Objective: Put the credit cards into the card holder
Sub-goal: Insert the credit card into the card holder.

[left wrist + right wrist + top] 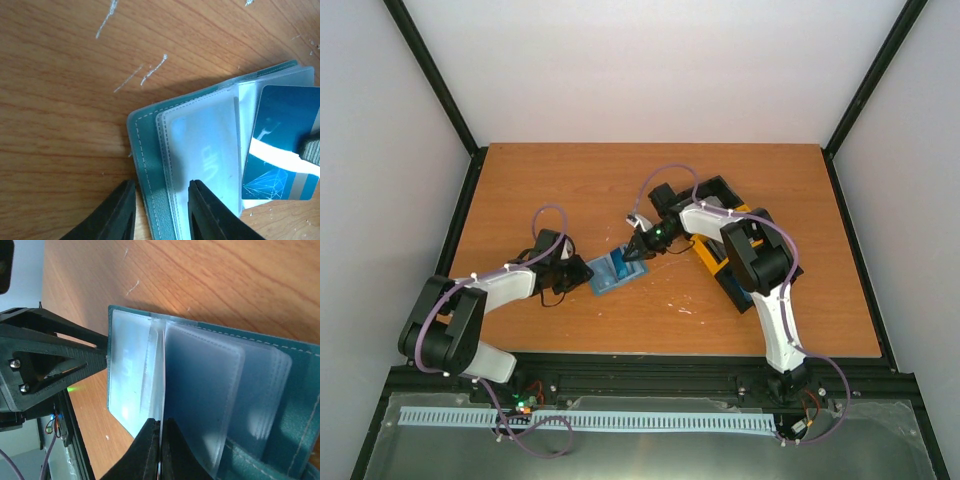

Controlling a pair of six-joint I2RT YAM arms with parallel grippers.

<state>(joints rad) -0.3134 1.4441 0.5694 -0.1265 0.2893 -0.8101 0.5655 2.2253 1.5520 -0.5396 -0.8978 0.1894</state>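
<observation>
Text: faint "VIP", turned sideways | On: card inside clear pocket of card holder (202, 145) | Place: just beyond left gripper (161, 184) fingers | Blue card (280, 145): no readable text

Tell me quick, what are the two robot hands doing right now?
Left gripper: open, astride the card holder edge.
Right gripper: shut on the blue credit card.

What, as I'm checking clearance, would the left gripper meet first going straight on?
Most likely the card holder: its stitched teal edge lies between the left gripper's open fingers.
</observation>
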